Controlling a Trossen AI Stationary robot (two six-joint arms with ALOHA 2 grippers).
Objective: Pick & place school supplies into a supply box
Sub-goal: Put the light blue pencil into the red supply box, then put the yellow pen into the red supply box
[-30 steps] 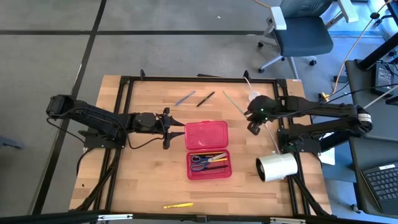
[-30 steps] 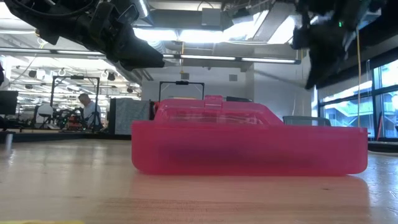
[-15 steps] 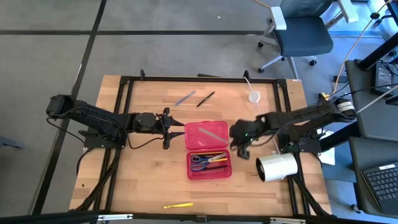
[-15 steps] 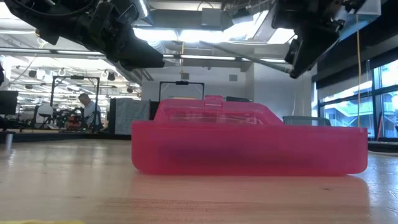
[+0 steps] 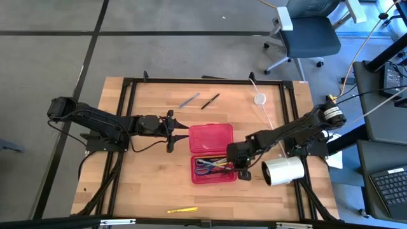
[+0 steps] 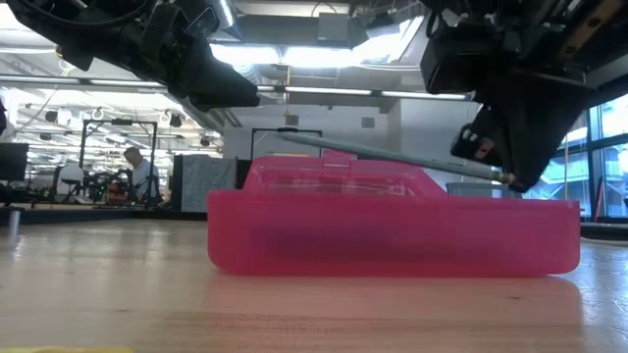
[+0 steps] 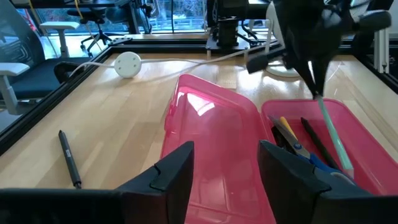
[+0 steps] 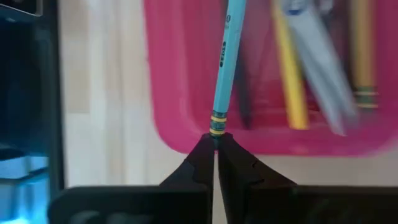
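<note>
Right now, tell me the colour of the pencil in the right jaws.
Light blue-green pencil with a yellow-banded end, clearest in the right wrist view.

Your right gripper (image 5: 239, 166) reached in low from the table's right side, fingers (image 8: 200, 163) pinched together, arm stretched diagonally, your left gripper (image 5: 172, 131) held level at mid-table, fingers (image 7: 176, 171) spread apart, arm extended from the left edge

Open red supply box (image 7: 249, 134) on wooden table (image 7: 106, 118), lid toward the black pen (image 7: 69, 159) lying beside it. Right gripper (image 7: 314, 87) above the tray, clamped on a light green pencil (image 7: 336, 140) with its free end tilted slightly up. Scissors (image 7: 305, 155) and dark pen (image 7: 320, 149) in tray. White disc (image 7: 128, 63) near far edge. Left fingers (image 7: 174, 174) spread in foreground.
</note>
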